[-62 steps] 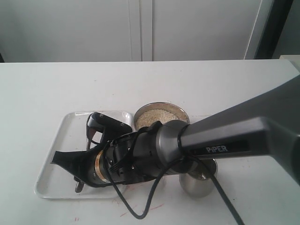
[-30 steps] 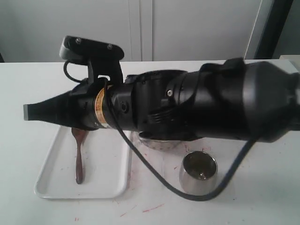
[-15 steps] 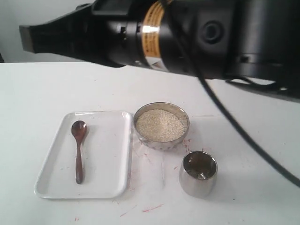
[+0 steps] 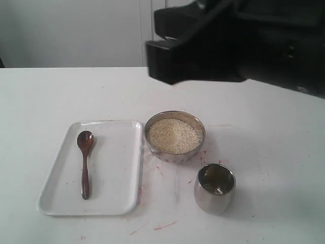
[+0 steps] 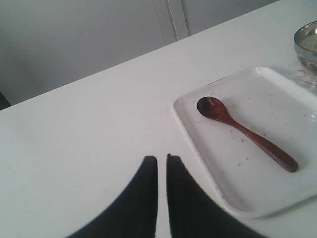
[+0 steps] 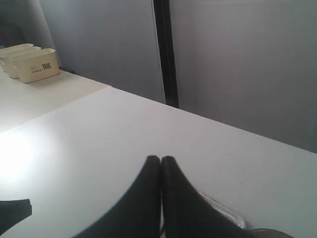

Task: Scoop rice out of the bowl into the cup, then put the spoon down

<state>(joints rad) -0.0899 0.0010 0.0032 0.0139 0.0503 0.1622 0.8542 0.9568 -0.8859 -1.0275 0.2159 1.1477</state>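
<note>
The dark wooden spoon [image 4: 85, 163] lies flat in the white tray [image 4: 117, 168], its oval end toward the back, and nothing holds it. To the tray's right stands the wide metal bowl [image 4: 151, 145], full of rice [image 4: 174, 135]. The small steel cup [image 4: 215, 188] stands in front of the bowl, to its right. My right gripper [image 4: 158, 62] hangs high above the bowl, blurred, with fingers pressed together and empty [image 6: 161, 158]. My left gripper [image 5: 162, 157] hovers over bare table beside the tray [image 5: 277, 111], shut but for a slim gap; the spoon [image 5: 245, 133] lies apart from it.
The right arm's dark body [image 4: 264, 40] fills the upper right of the exterior view. Beige boxes [image 6: 30, 63] stand on another surface far off in the right wrist view. Red marks [image 4: 162, 224] streak the white table near the bowl and cup.
The right arm has risen from the tray and swung up and to the right, uncovering the bowl. The spoon stays on the tray where it was left.
</note>
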